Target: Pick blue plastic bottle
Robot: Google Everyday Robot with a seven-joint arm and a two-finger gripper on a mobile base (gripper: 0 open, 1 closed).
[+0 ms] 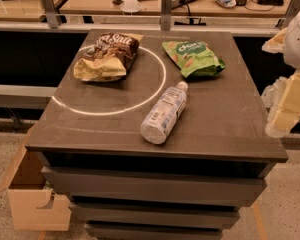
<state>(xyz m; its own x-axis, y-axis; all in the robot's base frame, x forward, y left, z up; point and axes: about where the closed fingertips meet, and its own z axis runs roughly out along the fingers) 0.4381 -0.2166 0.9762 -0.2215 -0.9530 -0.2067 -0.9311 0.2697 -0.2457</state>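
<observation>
The blue plastic bottle (164, 113) lies on its side on the dark table (90, 134), right of centre. It is clear and pale bluish with a white label, and its white cap points to the far right. My gripper (285, 106) hangs at the right edge of the view, beyond the table's right side and apart from the bottle. It holds nothing that I can see.
A brown and yellow chip bag (107, 56) lies at the far left and a green snack bag (192, 58) at the far right. A white circle is drawn on the tabletop. An open cardboard box (32, 194) stands on the floor at lower left. Desks stand behind.
</observation>
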